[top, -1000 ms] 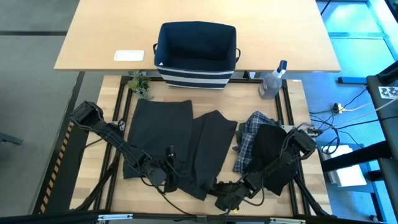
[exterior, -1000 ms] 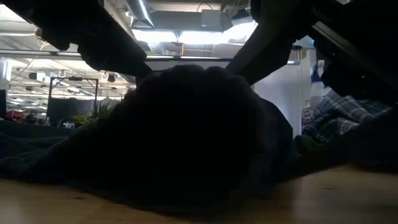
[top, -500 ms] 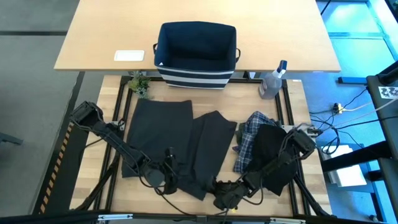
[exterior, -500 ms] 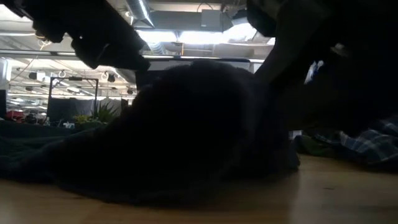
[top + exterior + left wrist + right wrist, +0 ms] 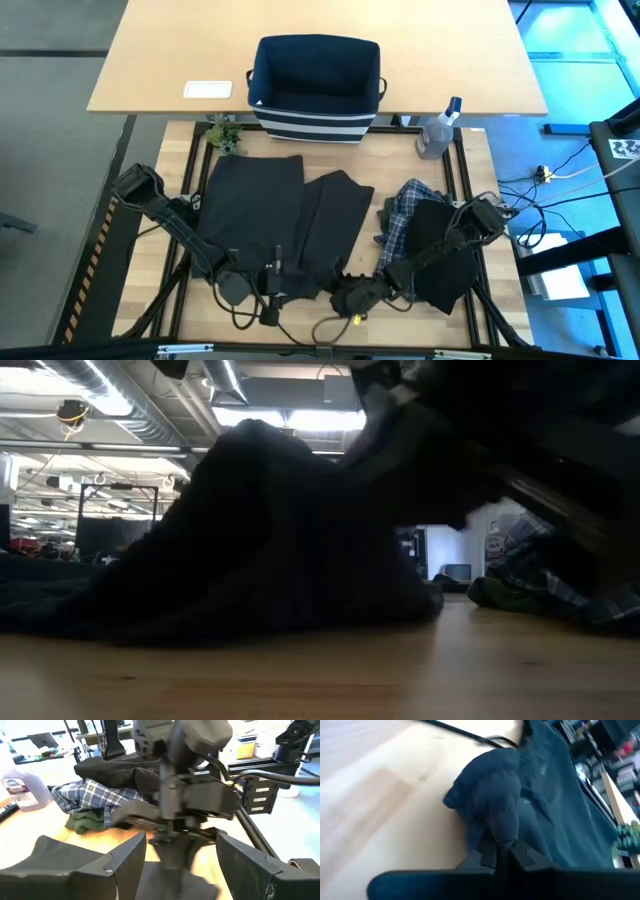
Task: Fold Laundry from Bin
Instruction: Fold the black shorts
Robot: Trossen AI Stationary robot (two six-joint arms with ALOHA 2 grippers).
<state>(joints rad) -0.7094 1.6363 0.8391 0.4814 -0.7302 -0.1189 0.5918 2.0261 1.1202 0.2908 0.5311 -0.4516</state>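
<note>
A dark grey garment (image 5: 285, 225) of the laundry lies spread on the table's middle. Its near edge is bunched up into a mound (image 5: 270, 540). My right gripper (image 5: 345, 295) is shut on that near edge. My left gripper (image 5: 272, 290) hovers just left of it, open, its fingers (image 5: 125, 865) wide apart over the cloth and touching nothing. A plaid shirt (image 5: 400, 225), a black garment (image 5: 440, 250) and an olive-green cloth (image 5: 85, 822) lie heaped at the right. The striped navy bin (image 5: 318, 85) stands on the far table. My right gripper pinches a bunched fold of the dark garment's near edge (image 5: 502, 827) between its two shut fingers. The fingers come slanting down from the table's near right. The pinched cloth is raised off the wood, and the rest of the garment lies on the table.
A clear spray bottle (image 5: 437, 130) stands at the table's far right and a small plant (image 5: 225, 135) at the far left. A white card (image 5: 208, 89) lies left of the bin. Bare wood shows along the near edge (image 5: 320, 670).
My right gripper has moved away from the table's near edge, rising a little, and has just shut on the dark garment's near edge. The near hem has been pulled up into a higher mound and drawn back, while the far part stayed flat. My left gripper rose slightly and turned.
</note>
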